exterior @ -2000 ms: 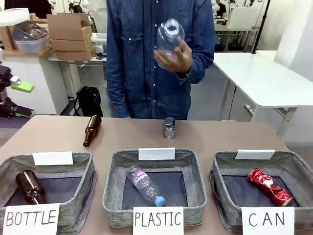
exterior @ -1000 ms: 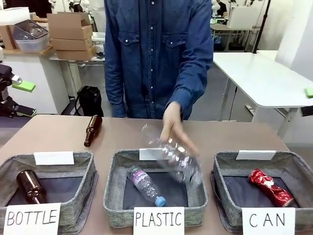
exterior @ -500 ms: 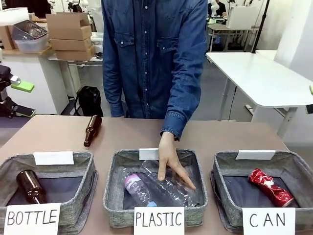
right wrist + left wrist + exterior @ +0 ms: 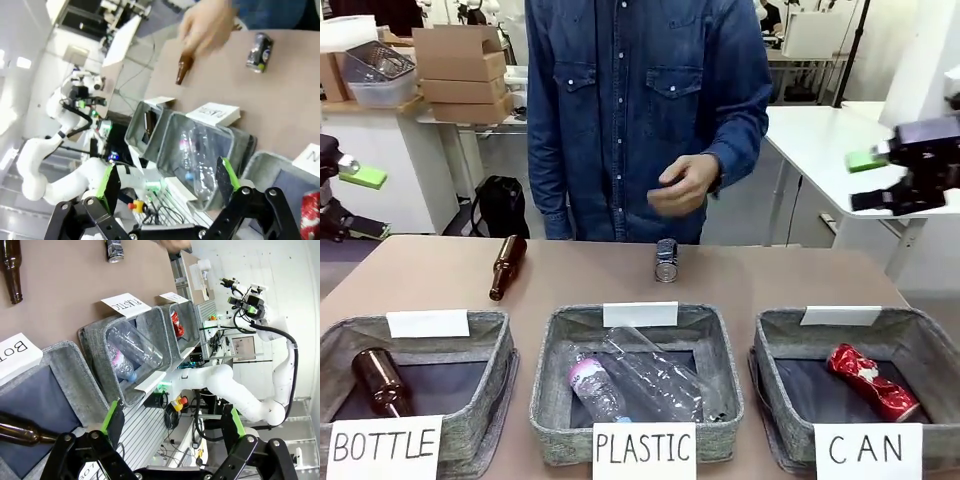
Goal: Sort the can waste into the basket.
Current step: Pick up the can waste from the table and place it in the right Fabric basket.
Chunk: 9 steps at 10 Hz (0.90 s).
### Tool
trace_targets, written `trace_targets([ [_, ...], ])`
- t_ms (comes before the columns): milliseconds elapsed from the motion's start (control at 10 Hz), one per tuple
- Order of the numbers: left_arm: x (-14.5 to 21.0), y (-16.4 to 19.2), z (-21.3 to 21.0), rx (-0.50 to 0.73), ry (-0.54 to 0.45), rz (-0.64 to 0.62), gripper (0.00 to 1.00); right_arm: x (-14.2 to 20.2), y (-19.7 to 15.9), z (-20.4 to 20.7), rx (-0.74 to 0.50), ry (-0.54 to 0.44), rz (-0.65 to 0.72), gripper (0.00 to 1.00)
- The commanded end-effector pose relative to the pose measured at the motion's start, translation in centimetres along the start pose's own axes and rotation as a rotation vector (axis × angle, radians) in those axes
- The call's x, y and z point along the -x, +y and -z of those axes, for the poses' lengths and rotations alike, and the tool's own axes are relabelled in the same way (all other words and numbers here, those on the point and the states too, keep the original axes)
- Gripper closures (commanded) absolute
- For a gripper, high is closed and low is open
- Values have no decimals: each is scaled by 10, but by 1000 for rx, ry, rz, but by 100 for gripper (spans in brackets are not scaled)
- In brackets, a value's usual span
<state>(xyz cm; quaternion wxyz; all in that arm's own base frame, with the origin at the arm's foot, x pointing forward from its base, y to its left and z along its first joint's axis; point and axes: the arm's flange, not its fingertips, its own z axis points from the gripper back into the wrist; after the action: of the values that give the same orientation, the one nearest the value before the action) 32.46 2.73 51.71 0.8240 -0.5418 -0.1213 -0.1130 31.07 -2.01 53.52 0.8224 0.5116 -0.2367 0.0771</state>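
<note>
Basket [image 4: 767, 352] holding red can [image 4: 872, 380], dark can [image 4: 666, 261] on its side on table [image 4: 780, 275]

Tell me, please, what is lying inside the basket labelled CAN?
The CAN basket holds one crumpled red can, lying on its dark floor. Its front label covers the nearest strip of floor, so anything there cannot be seen. The dark can lies outside, on the table.

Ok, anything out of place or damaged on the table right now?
Two items sit outside the baskets: the dark can lies on its side on the table beyond the PLASTIC basket, and a brown bottle lies on its side beyond the BOTTLE basket. The red can in the CAN basket is crumpled.
</note>
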Motion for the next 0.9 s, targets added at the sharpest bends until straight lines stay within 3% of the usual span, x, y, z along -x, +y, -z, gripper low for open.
trace_targets([
  [0, 1, 0, -2, 5, 6, 21, 0, 50, -12, -60, 7, -94, 52, 0],
  [200, 1, 0, -2, 5, 6, 21, 0, 57, -7, -55, 76, -107, 42, 0],
  [400, 1, 0, -2, 5, 6, 21, 0, 27, 1, -12, 132, -9, -9, 0],
  [600, 1, 0, -2, 5, 6, 21, 0, -13, 17, 51, 210, 103, -46, 0],
  [800, 1, 0, -2, 5, 6, 21, 0, -55, 32, 146, 292, 266, -79, 0],
])
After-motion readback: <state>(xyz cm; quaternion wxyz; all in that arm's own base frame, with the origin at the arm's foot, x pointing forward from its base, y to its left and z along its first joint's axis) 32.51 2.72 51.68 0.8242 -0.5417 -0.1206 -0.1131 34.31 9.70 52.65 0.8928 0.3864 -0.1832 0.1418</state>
